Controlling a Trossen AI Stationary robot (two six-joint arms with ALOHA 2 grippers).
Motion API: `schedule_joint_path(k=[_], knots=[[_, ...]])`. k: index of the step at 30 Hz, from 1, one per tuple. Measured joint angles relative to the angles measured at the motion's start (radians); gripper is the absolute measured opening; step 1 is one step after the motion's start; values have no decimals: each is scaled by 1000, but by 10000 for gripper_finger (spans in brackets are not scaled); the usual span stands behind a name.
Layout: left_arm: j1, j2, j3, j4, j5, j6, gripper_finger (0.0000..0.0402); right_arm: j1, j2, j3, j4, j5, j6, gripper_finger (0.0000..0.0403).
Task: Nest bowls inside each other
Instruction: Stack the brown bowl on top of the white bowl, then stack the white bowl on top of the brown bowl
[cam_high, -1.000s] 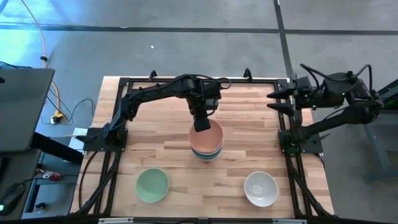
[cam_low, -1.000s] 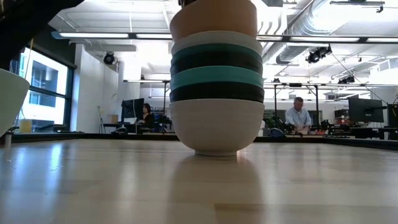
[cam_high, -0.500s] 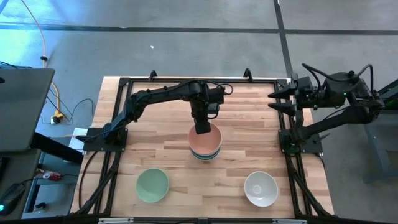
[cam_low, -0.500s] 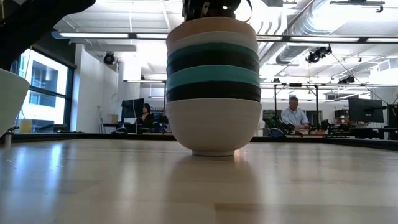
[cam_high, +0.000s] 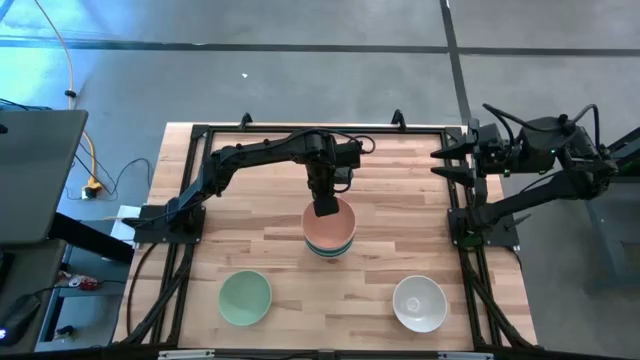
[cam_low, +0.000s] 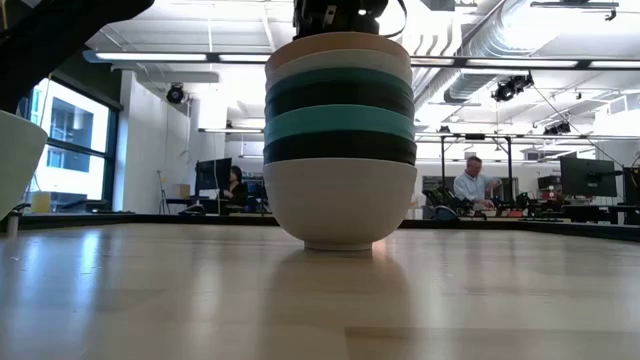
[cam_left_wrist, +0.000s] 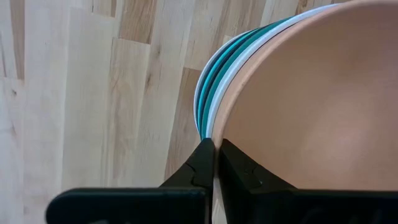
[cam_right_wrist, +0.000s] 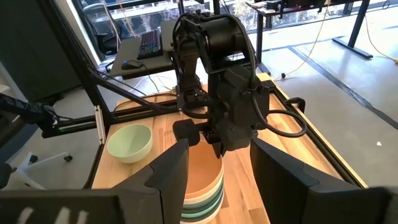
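Note:
A stack of nested bowls (cam_high: 330, 235) stands on its white bottom bowl (cam_low: 340, 205) near the table's middle, with black, teal and white rims above it and the peach bowl (cam_high: 327, 230) on top. My left gripper (cam_high: 325, 207) is over the stack's far rim, shut on the peach bowl. A mint green bowl (cam_high: 245, 297) and a white bowl (cam_high: 419, 302) sit apart near the near edge. My right gripper (cam_high: 440, 160) waits open at the far right corner, touching nothing. My left gripper pinches the peach bowl's rim (cam_left_wrist: 219, 140) on its far side, one finger (cam_left_wrist: 239, 171) inside the bowl and one finger (cam_left_wrist: 200, 165) outside. The fingers come from above, pointing down. The bowl sits level, nested in the stack.
Bare wood lies left and right of the stack. The mint green bowl (cam_right_wrist: 129, 142) shows beyond the stack in the right wrist view. A pale bowl (cam_low: 15, 160) stands at the low view's edge. People sit at desks in the room beyond the table.
My left gripper has come down with the peach bowl. A second ago the bowl rode high above the stack's top rim; now it sits sunk into the stack with only its rim showing. The whole stack has shifted slightly on the table.

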Motion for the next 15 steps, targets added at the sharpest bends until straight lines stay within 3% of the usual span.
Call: schedule_joint_path(k=[6,15], knots=[[-3,0,0,0,9,16,14,0,0,0,-2,0,0,165],[-15,-13,0,0,20,35,133,0,0,0,-8,0,0,165]])
